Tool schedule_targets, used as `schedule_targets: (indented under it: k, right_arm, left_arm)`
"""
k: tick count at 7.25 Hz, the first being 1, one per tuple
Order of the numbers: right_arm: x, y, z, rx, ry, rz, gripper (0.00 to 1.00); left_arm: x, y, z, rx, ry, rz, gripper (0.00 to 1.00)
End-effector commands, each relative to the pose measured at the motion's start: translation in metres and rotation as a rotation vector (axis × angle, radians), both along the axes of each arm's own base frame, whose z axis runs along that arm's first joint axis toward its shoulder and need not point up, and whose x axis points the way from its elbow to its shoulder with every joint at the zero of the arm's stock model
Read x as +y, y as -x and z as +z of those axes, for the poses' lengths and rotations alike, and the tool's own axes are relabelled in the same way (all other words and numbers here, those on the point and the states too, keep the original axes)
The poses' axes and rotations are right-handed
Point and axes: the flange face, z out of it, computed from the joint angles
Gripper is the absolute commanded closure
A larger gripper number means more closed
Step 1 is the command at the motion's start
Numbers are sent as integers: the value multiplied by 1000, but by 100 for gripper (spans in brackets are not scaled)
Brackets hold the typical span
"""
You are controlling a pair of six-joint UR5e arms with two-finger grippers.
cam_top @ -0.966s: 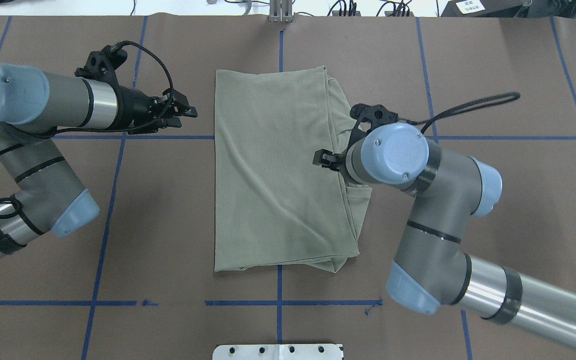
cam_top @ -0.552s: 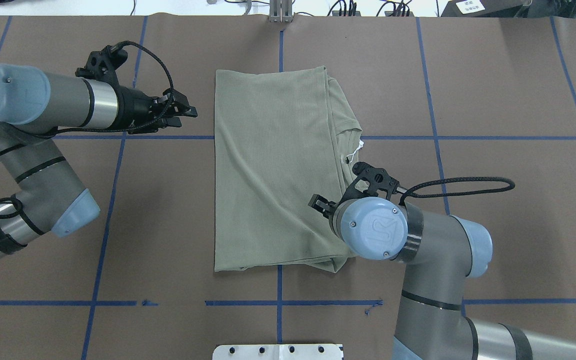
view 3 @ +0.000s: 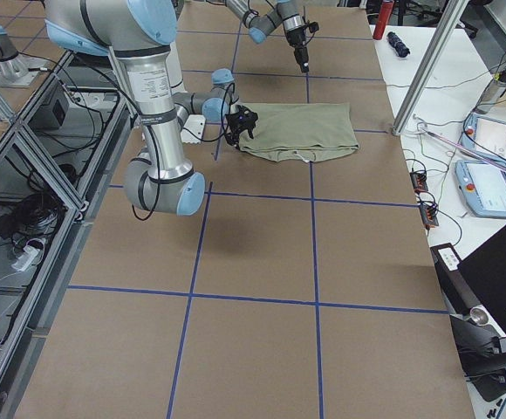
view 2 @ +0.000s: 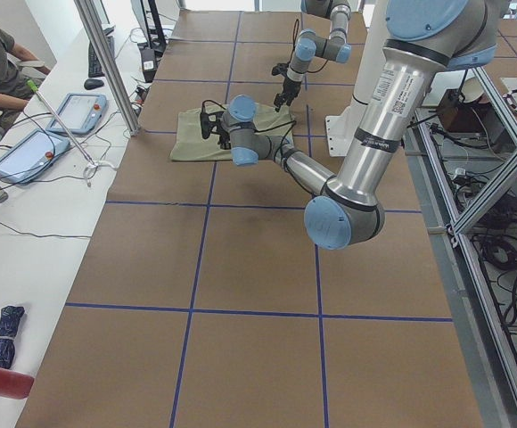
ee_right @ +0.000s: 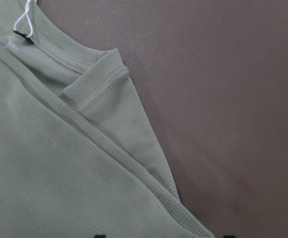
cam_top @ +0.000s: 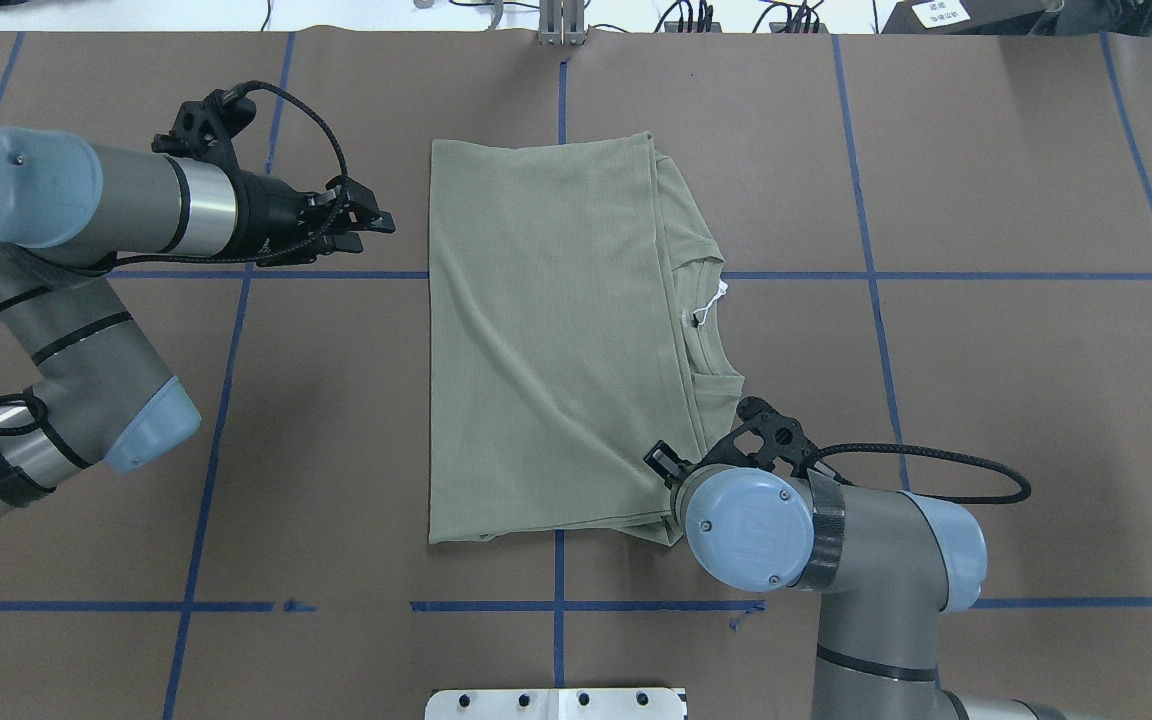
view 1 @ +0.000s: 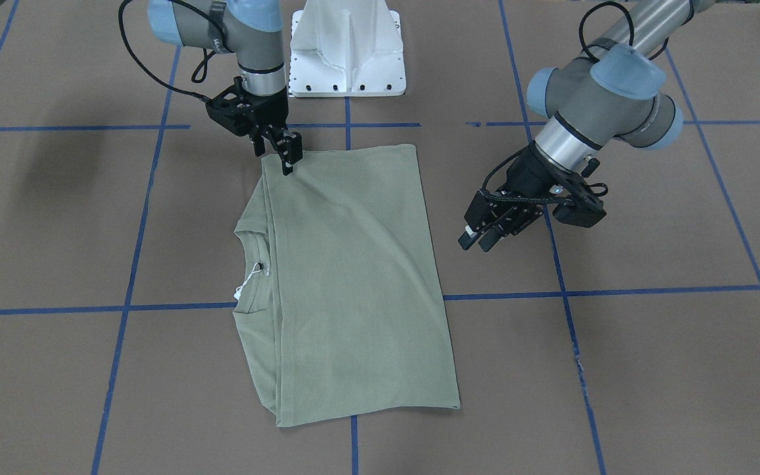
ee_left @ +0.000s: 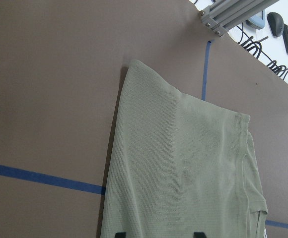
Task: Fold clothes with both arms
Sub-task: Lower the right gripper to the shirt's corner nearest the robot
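I see the green shirt [cam_top: 546,340] lying folded lengthwise at the centre of the overhead view, its white tag [cam_top: 718,292] showing at the right edge. The right gripper [cam_top: 658,462] sits over the shirt's lower right corner. Its wrist view shows the jaws apart, and I cannot tell whether they touch cloth. The left gripper [cam_top: 373,222] hangs at upper left, near the shirt's left edge, jaws apart and holding nothing.
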Motion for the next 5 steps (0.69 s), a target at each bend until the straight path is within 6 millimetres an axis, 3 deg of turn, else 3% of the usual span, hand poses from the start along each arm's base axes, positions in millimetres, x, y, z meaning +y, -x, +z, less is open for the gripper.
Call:
schedule_targets:
  k: [1, 4, 5]
  right_arm:
    - [5, 5, 2, 5, 3, -16, 22]
    - [8, 10, 7, 17, 5, -25, 37]
    - [8, 10, 8, 19, 5, -25, 47]
  left_arm:
    - [1, 2, -2, 6, 2, -3, 46]
    - [1, 5, -2, 8, 2, -6, 46]
    - [0, 6, -2, 8, 2, -8, 46]
